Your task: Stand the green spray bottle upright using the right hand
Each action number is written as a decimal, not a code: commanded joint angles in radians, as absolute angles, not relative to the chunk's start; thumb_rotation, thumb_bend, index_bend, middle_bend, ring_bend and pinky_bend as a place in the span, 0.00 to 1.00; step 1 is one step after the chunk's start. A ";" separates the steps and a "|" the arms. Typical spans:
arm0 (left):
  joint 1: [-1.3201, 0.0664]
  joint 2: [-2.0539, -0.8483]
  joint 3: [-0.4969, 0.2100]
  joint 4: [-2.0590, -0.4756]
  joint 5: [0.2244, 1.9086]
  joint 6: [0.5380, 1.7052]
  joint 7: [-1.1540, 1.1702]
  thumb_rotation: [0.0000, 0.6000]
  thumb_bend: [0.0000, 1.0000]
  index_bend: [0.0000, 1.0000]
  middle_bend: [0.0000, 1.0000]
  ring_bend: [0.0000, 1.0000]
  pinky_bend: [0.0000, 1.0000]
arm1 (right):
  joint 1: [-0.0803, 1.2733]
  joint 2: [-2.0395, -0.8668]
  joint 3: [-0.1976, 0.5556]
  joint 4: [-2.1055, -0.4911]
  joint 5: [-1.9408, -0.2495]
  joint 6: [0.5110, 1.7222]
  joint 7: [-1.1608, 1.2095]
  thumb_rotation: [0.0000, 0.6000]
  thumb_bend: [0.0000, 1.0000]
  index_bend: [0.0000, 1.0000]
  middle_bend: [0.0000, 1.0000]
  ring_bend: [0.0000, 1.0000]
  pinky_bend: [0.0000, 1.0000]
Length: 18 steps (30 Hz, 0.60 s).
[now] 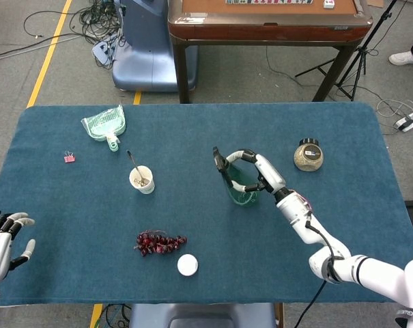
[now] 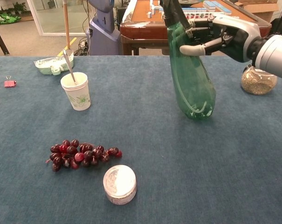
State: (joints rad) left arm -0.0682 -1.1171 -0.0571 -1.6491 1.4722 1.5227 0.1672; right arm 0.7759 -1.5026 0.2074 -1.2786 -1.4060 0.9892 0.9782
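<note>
The green spray bottle (image 2: 191, 81) is nearly upright on the blue table (image 2: 234, 177), its black trigger head at the top and leaning slightly left. Its base is at the cloth; I cannot tell if it rests fully. My right hand (image 2: 218, 33) grips the bottle's upper part from the right, with fingers wrapped round the neck. From the head view, the bottle (image 1: 241, 183) is right of the table's centre and the right hand (image 1: 262, 171) is on it. My left hand (image 1: 3, 240) hovers at the near left edge, with fingers apart, holding nothing.
A paper cup with a spoon (image 2: 76, 91) stands to the left. Grapes (image 2: 82, 155) and a white round tin (image 2: 119, 184) lie near the front. A grain jar (image 2: 258, 80) stands right of the bottle. A green dustpan (image 1: 105, 125) and pink clip (image 1: 69, 158) lie far left.
</note>
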 commanded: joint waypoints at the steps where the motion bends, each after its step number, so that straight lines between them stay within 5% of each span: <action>1: -0.067 -1.115 -0.057 -1.650 1.472 1.524 0.166 1.00 0.38 0.36 0.27 0.21 0.10 | 0.761 -1.530 0.229 -1.249 -1.405 0.990 1.119 1.00 0.30 0.58 0.48 0.24 0.11; 18: -0.065 -1.116 -0.057 -1.640 1.465 1.521 0.158 1.00 0.38 0.36 0.27 0.21 0.10 | 0.764 -1.628 0.216 -1.113 -1.485 1.062 1.269 1.00 0.26 0.58 0.47 0.24 0.11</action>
